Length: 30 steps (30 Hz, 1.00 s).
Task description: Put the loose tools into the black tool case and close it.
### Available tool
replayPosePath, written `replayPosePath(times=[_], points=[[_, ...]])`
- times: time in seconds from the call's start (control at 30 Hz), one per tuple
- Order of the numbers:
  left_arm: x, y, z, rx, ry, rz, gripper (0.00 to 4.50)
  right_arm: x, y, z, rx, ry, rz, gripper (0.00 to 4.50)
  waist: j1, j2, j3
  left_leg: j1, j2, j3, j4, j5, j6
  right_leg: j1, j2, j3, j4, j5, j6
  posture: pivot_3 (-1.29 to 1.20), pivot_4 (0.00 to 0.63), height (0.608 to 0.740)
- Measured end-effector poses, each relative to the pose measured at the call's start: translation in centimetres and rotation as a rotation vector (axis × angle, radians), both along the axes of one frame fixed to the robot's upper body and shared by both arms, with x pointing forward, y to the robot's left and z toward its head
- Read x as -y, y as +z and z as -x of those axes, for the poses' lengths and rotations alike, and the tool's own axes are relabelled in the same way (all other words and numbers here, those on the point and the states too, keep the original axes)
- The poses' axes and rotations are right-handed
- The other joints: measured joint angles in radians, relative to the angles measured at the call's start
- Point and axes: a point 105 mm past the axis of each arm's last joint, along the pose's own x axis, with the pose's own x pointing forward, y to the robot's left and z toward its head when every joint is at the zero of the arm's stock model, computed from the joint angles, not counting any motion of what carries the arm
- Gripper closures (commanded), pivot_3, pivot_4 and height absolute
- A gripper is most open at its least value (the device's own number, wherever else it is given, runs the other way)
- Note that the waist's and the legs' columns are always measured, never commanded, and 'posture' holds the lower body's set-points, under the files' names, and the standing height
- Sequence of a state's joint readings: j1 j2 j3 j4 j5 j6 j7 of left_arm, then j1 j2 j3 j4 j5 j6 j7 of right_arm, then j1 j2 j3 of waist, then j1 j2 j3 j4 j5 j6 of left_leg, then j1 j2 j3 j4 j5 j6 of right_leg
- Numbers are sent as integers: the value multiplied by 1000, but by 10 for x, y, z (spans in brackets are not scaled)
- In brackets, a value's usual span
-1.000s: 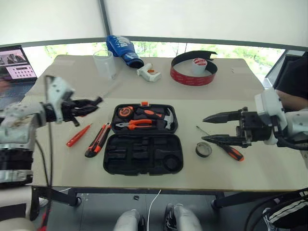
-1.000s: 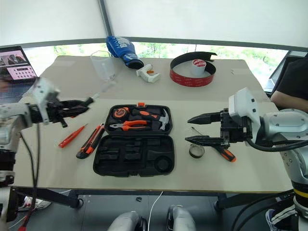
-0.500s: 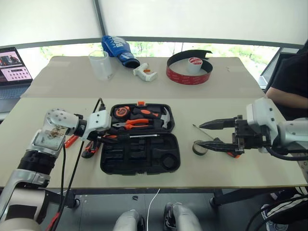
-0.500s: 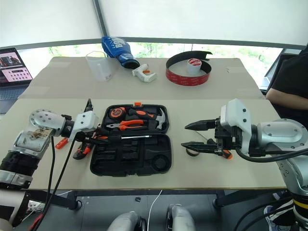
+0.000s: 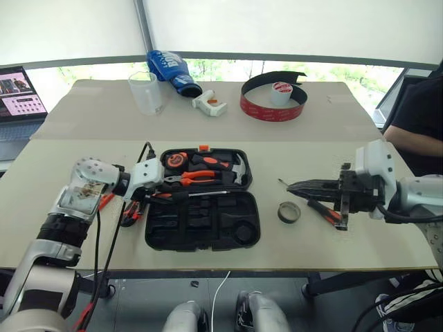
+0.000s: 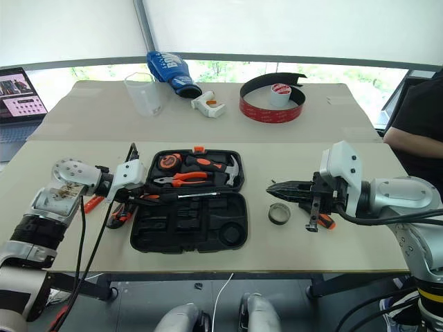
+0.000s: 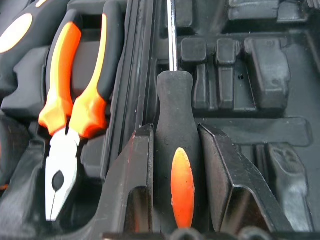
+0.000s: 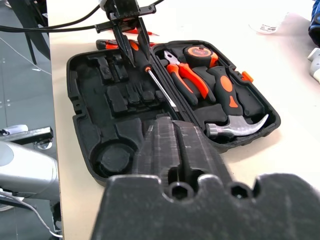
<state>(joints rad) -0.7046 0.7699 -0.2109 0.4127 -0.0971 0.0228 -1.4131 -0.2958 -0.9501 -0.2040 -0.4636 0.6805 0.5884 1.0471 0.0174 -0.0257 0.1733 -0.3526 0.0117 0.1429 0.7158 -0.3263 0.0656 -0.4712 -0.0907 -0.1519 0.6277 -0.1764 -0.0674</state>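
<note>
A long beige table (image 5: 83, 242) stands before a wide window (image 5: 228, 69) with green trees outside. White blinds (image 5: 291, 28) cover the upper part, and soft daylight comes in. Under the table, the floor (image 5: 138, 304) is dark grey.

We find open table between the black tool case (image 5: 203, 209) and the small tape roll (image 5: 290, 212), and the near moulded half lies mostly bare. The left gripper (image 5: 160, 197), clamped on a screwdriver (image 5: 197, 195) whose shaft lies along the hinge line, blocks the case's left side. The right gripper (image 5: 297, 186), fingers pressed together, hangs over the tape roll and another screwdriver (image 5: 324, 211).
</note>
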Motion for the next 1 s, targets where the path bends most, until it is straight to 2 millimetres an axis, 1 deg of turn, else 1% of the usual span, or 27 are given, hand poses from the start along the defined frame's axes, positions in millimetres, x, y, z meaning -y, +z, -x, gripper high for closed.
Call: replayPosePath(times=[0.23,0.37,0.53,0.57,0.67,0.77,0.83,0.87,0.93,1.0], points=[[3,-11,0,-11,-45,-84,3636,-1,0,0,1,2,-10,4461,-1,0,0,0,0,0,0,0,0,0,0,0,0,0,0,0,150,727],[5,-7,-6,13,-68,-139,3636,-2,-2,0,-4,-1,-22,4461,0,0,0,0,0,0,1,0,0,0,0,0,1,0,0,0,150,727],[7,-6,-15,10,-51,-156,3636,-3,-7,2,-10,-8,-28,4461,8,0,0,0,0,0,3,0,1,0,0,0,2,0,0,0,150,727],[7,-7,-14,1,-48,-155,3136,-3,-7,3,-9,-9,-28,4490,8,0,0,0,0,0,3,0,1,0,0,0,2,0,0,0,150,727],[6,-7,-12,-44,-45,-148,2299,-3,-8,5,-10,-7,-26,4500,7,0,0,-1,0,0,3,0,1,0,0,0,2,0,0,0,150,727],[11,-1,-7,-78,-59,-110,1167,-2,-11,7,-22,-11,-28,4500,7,0,0,-1,0,0,4,0,1,0,0,0,2,0,0,0,150,727],[13,10,-7,-76,-51,-62,1167,-2,-12,8,-26,-9,-29,4500,7,0,0,-1,0,-1,5,0,1,0,0,0,2,0,0,0,150,727],[14,14,-7,-74,-50,-50,1331,-3,-12,9,-26,-9,-28,4500,7,0,0,-1,0,-1,5,0,1,0,0,0,2,0,0,0,150,727],[20,26,-9,-56,-53,-13,1883,-3,-13,9,-26,-7,-28,4500,9,0,0,-1,0,-1,5,0,2,0,0,0,2,0,0,0,150,727],[29,32,-12,-29,-71,16,2618,-3,-13,10,-28,-8,-30,4500,10,0,0,-1,0,-1,5,-1,2,1,0,0,2,0,0,0,150,727]])
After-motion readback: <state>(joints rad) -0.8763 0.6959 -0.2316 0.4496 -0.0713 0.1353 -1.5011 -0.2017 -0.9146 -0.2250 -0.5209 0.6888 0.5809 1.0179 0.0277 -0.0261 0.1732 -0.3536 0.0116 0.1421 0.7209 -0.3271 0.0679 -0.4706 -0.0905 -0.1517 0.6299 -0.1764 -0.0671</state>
